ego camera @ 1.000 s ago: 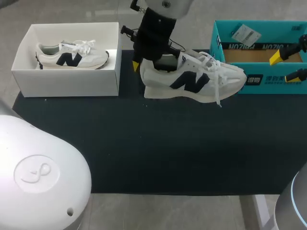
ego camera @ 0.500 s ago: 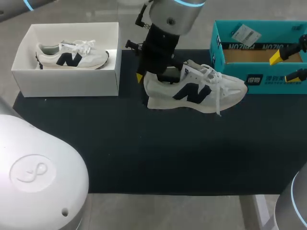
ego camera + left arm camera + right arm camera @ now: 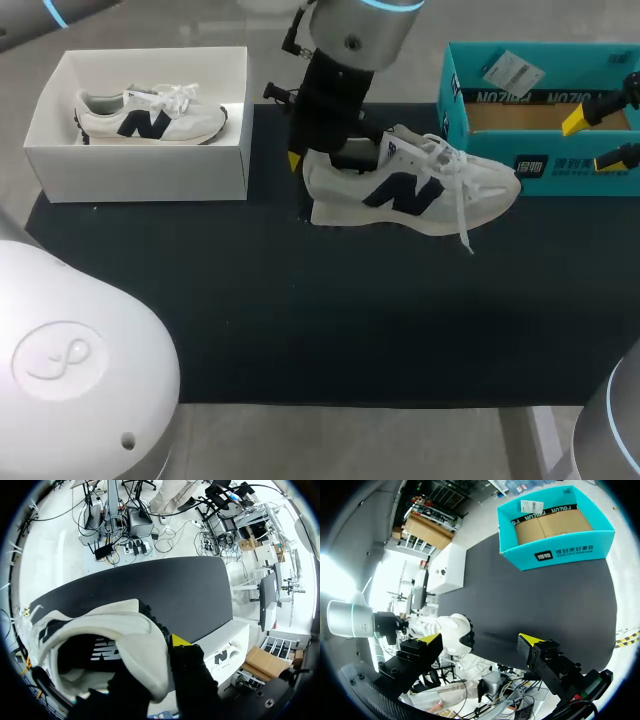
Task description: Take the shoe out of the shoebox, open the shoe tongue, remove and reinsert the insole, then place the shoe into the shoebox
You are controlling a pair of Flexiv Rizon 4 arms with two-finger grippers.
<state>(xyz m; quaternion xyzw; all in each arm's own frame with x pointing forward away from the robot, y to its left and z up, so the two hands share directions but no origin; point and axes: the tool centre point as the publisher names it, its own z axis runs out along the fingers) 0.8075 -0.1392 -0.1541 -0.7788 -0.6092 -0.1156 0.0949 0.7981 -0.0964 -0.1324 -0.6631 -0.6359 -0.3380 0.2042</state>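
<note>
Head view: left gripper (image 3: pixel 325 160) clamps the heel of a white, navy-marked fabric sneaker (image 3: pixel 410 190). Right gripper (image 3: pixel 598 140), wide open and empty, hangs near the teal cardboard shoebox (image 3: pixel 490 148).

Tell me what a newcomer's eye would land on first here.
The white shoe with the dark N, pinched at its heel collar by the left gripper over the dark mat mid-table. Next, the twin shoe lying in the white box at the left, and the open right gripper by the teal box at the right.
</note>
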